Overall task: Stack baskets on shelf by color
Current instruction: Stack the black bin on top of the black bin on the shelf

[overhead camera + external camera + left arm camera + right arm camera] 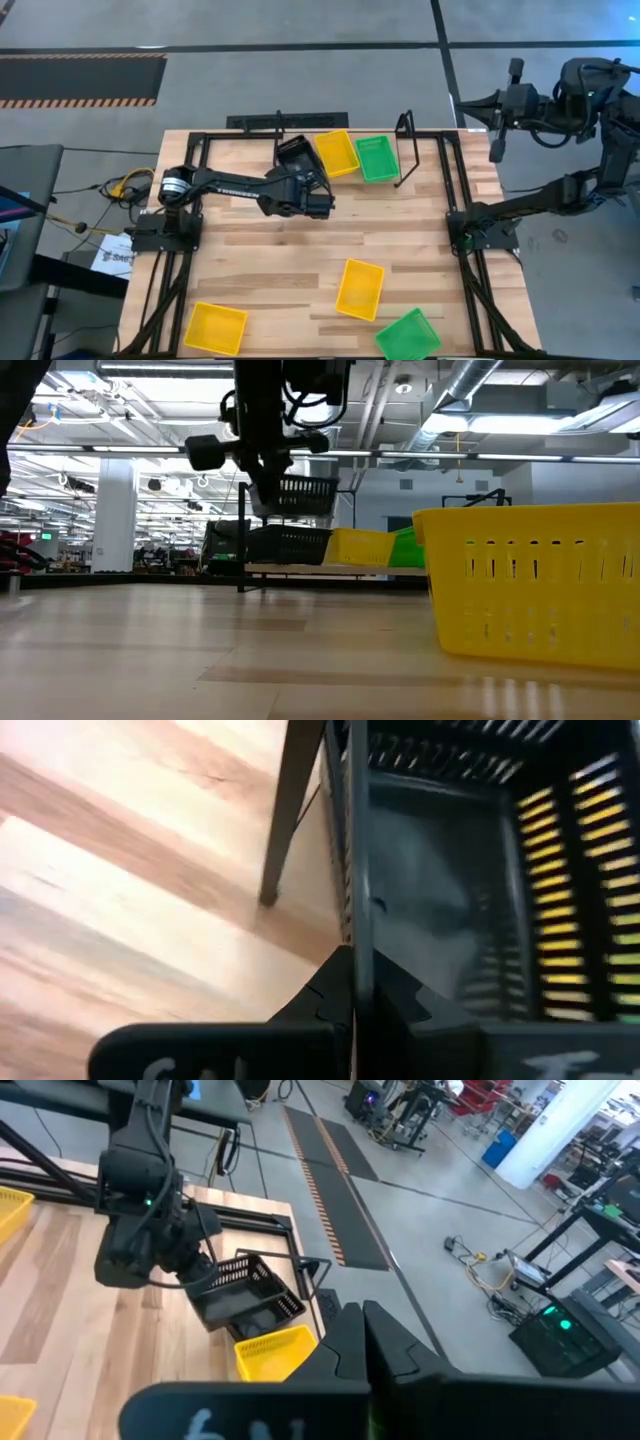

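My left gripper (pixel 303 178) is shut on a black basket (pixel 296 152) over the left end of the shelf (pixel 405 150), at the table's far edge. In the low view this basket (pixel 305 494) hangs above another black basket (pixel 285 545) resting on the shelf. A yellow basket (pixel 337 152) and a green basket (pixel 377 158) sit beside it on the shelf. On the table stand two yellow baskets (pixel 360 288) (pixel 215 328) and a green basket (pixel 408 335). My right gripper (pixel 366 1342) is shut, raised beyond the table's right far corner. My left gripper holds the black basket by its side wall and rim (pixel 357 890), one finger inside the basket and one outside. The fingers (pixel 330 995) come from the table's near side, slanting down. The basket is lifted clear, roughly level, above the black basket on the shelf.
A thin black shelf post (pixel 285 810) stands close to the held basket's outer side. The large yellow basket (pixel 535 585) fills the low view's right foreground. The black arm base frames (pixel 165 235) (pixel 480 235) stand at the table's left and right sides.
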Available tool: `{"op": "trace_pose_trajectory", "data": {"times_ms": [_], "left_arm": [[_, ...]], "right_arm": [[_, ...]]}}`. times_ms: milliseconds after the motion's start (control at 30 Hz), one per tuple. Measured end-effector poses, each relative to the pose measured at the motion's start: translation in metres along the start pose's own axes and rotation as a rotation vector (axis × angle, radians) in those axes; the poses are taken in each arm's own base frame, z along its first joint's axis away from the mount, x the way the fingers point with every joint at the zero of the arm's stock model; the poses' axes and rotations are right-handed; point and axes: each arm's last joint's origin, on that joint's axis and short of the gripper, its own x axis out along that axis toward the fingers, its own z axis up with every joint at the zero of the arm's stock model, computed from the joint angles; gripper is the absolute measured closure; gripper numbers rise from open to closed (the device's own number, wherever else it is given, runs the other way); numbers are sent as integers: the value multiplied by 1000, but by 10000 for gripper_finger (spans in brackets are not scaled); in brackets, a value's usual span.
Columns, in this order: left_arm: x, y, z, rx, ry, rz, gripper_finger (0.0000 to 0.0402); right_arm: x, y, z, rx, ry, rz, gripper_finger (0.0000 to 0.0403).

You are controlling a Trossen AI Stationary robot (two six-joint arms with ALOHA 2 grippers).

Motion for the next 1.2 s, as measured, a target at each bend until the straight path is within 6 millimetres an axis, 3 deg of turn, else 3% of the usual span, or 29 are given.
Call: {"op": "trace_pose_trajectory", "data": {"times_ms": [233, 767, 967, 1200], "left_arm": [[-1, -11, 13, -38, -83, -60, 402], [26, -22, 42, -21, -73, 41, 401], [33, -23, 46, -48, -75, 52, 401], [51, -27, 29, -35, -24, 83, 401]], "right_arm": [[5, 0, 0, -3, 17, 11, 402], [-2, 1, -2, -2, 6, 10, 402], [-7, 1, -3, -1, -5, 7, 402], [-8, 1, -3, 0, -7, 6, 402]]}}
